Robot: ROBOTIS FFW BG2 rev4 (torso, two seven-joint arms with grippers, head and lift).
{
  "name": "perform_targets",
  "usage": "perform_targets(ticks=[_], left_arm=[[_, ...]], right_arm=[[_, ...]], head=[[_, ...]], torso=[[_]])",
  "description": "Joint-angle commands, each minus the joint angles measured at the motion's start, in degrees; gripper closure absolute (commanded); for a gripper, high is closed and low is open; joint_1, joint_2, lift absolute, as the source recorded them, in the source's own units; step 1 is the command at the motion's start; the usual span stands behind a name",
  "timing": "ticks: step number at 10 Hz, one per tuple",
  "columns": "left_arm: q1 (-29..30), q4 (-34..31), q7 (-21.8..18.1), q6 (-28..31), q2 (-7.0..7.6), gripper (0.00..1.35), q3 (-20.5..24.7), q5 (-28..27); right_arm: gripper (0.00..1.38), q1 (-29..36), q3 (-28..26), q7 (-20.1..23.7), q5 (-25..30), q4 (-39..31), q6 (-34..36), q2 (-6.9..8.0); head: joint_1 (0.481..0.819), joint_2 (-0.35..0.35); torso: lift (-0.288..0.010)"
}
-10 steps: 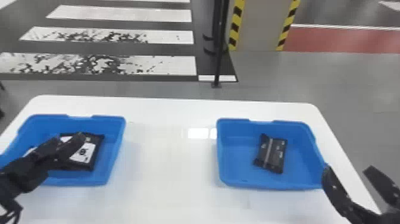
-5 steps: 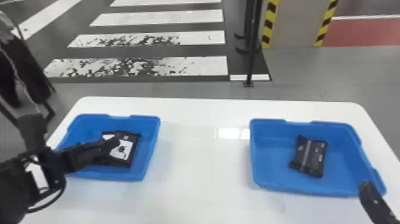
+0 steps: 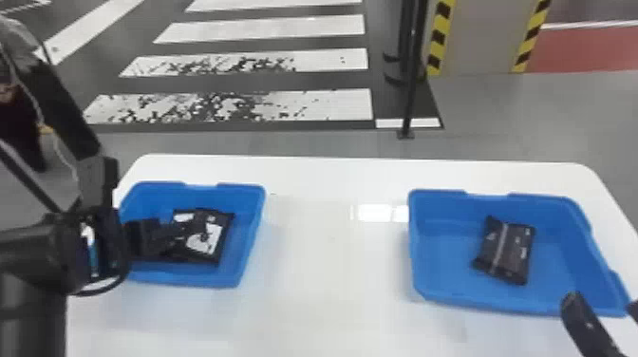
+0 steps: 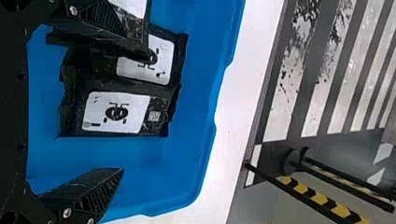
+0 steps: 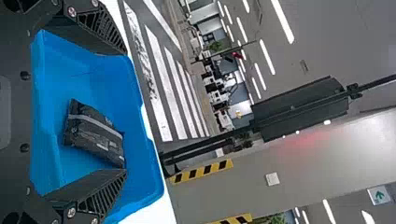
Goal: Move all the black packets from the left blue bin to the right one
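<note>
In the head view my left gripper (image 3: 164, 235) is over the left blue bin (image 3: 251, 242), at black packets with white labels (image 3: 209, 242). The left wrist view has the left gripper (image 4: 135, 112) open: one finger is over the packets, the other lies beyond them over bare bin floor. Two labelled packets (image 4: 116, 112) lie side by side there; another white label is partly behind the upper finger. My right gripper (image 3: 603, 304) is by the near right corner of the right blue bin (image 3: 451, 285), which holds a black packet (image 3: 508, 251). In the right wrist view, the right gripper (image 5: 125, 112) is open and empty.
Both bins stand on a white table (image 3: 327, 256), with a wide gap between them. Behind the table are a dark pole (image 3: 412, 85) and a pillar with striped edges (image 3: 479, 38).
The head view has swung left, so bins and table appear farther right. Against the right bin, the right gripper has shifted slightly left. My left gripper remains over the left bin's packets.
</note>
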Motion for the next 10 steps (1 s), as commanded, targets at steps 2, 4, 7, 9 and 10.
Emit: perform_targets(ticks=[2, 4, 7, 9, 10], left_arm=[[-6.72, 7.97, 0.32, 0.79, 0.48, 0.13, -3.5, -1.65], [-9.96, 10.5, 0.32, 0.93, 0.56, 0.14, -7.39, -1.88], [-10.94, 10.5, 0.32, 6.14, 0.12, 0.15, -9.67, -6.68], [-11.08, 10.64, 0.41, 6.98, 0.12, 0.15, -9.9, -8.39], [-10.94, 10.92, 0.5, 7.12, 0.04, 0.15, -9.67, -9.08]], right_arm=[[0.13, -0.69, 0.01, 0.23, -0.52, 1.19, 0.0, -0.1], [0.13, -1.26, 0.01, 0.4, -0.86, 1.76, 0.14, -0.1], [0.13, -1.26, 0.01, 0.76, -1.89, 2.32, 0.42, -0.45], [0.13, -1.4, 0.01, 0.93, -2.58, 2.74, 0.84, -0.45], [0.13, -1.4, 0.01, 0.93, -2.92, 2.88, 0.84, -0.54]], head=[[0.695, 0.127], [0.695, 0.097], [0.695, 0.067], [0.695, 0.073], [0.695, 0.075]], torso=[[-0.146], [-0.146], [-0.146], [-0.146], [-0.146]])
